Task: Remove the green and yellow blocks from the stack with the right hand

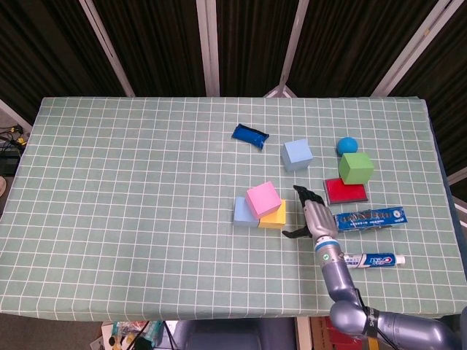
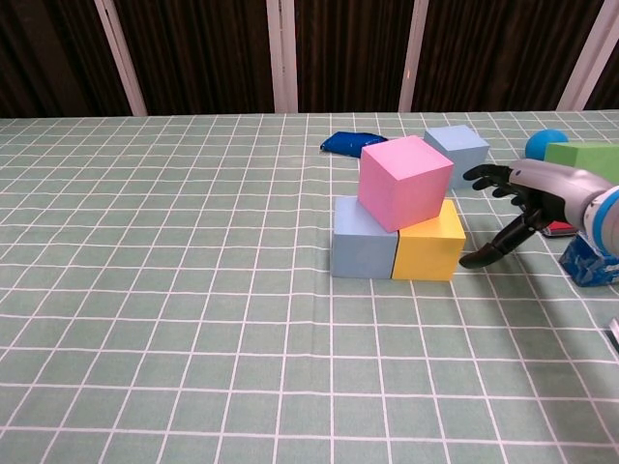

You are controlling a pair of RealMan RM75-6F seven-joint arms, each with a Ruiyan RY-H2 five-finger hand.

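Observation:
A pink block [image 1: 263, 199] [image 2: 404, 182] rests tilted on a light blue block [image 1: 241, 212] [image 2: 363, 239] and a yellow block [image 1: 274, 216] [image 2: 427, 243]. The green block [image 1: 355, 168] [image 2: 586, 157] stands apart on a red pad [image 1: 346, 191] at the right. My right hand [image 1: 311, 215] [image 2: 519, 206] hovers open just right of the yellow block, fingers spread toward it, touching nothing. The left hand is in neither view.
A second light blue block [image 1: 297, 154] [image 2: 456, 153], a dark blue pouch [image 1: 250, 135] [image 2: 352, 143] and a blue ball [image 1: 346, 145] [image 2: 545, 145] lie behind the stack. Two toothpaste items [image 1: 370, 217] [image 1: 373, 259] lie right of my hand.

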